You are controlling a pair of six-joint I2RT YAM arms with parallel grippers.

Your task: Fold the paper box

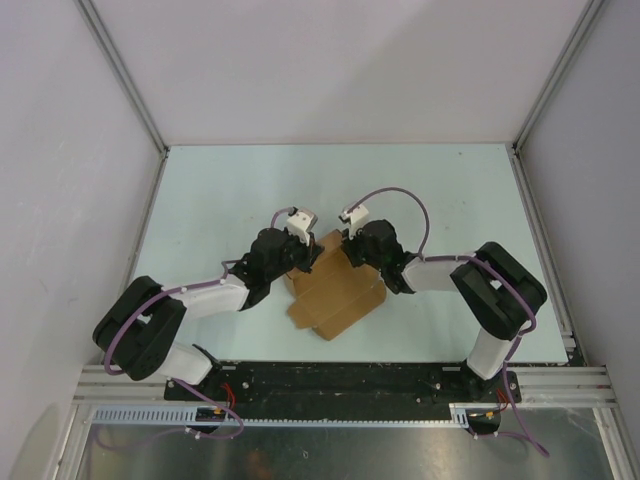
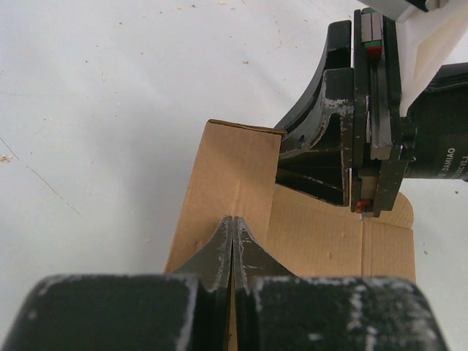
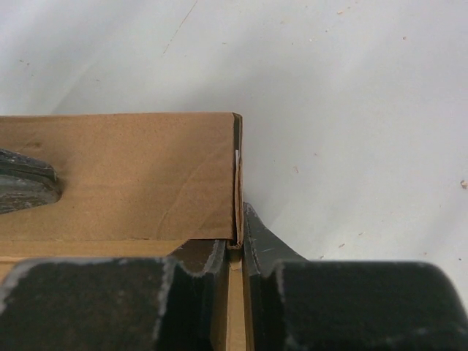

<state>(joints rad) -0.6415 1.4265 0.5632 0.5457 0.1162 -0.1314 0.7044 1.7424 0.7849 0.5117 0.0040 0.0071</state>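
Note:
The paper box [image 1: 338, 292] is plain brown cardboard, partly folded, lying on the table between my two arms. My left gripper [image 1: 303, 258] and my right gripper [image 1: 349, 252] are close together at its far end. In the left wrist view the left gripper [image 2: 232, 219] is shut on nothing, its fingertips against an upright cardboard flap [image 2: 238, 164], with the right gripper [image 2: 365, 110] just beyond it. In the right wrist view the right gripper [image 3: 235, 245] is shut on the edge of an upright cardboard wall [image 3: 131, 175]. A left fingertip [image 3: 25, 181] shows at that view's left edge.
The pale table [image 1: 230, 190] is walled by white panels on the left, back and right. A metal rail [image 1: 340, 380] with the arm bases runs along the near edge. Purple cables loop over both wrists.

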